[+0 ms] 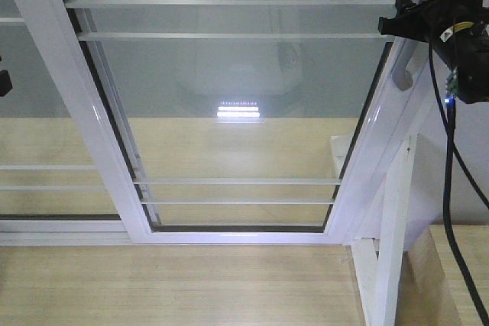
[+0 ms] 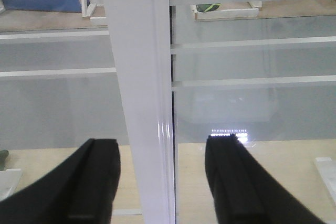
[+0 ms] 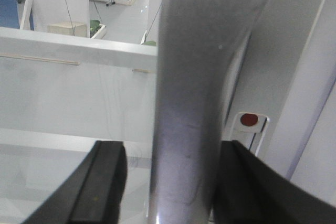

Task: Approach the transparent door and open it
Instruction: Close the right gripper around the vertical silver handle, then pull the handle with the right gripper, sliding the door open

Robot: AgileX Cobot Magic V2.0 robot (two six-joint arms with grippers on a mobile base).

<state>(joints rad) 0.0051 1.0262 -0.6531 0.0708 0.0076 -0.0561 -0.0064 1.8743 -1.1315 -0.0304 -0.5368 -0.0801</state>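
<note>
The tall white-framed transparent door, clear glass crossed by thin white horizontal bars, fills the middle of the front view and stands in its track above the pale wooden floor. Its long curved silver-grey bar handle runs along the door's right edge.

The black right gripper sits around that bar with its jaws spread, one on each side. A strip of glass shows between the bar and one jaw, so they are not yet pinching it.

The door is probably heavy and stiff on its rail. The glass is smooth and fragile, so it offers no safe place to push. The metal bar looks polished and may slip, so the best hold is likely a square, firm grip on its straight stretch. The pull should then run sideways along the track.

The black left gripper also has its jaws spread, one to each side of the white upright frame stile in its view, and it holds nothing. Left of that stile is the neighbouring handle-less glass panel. A small round red spot sits on the door's own frame stile just past the handle.
</note>
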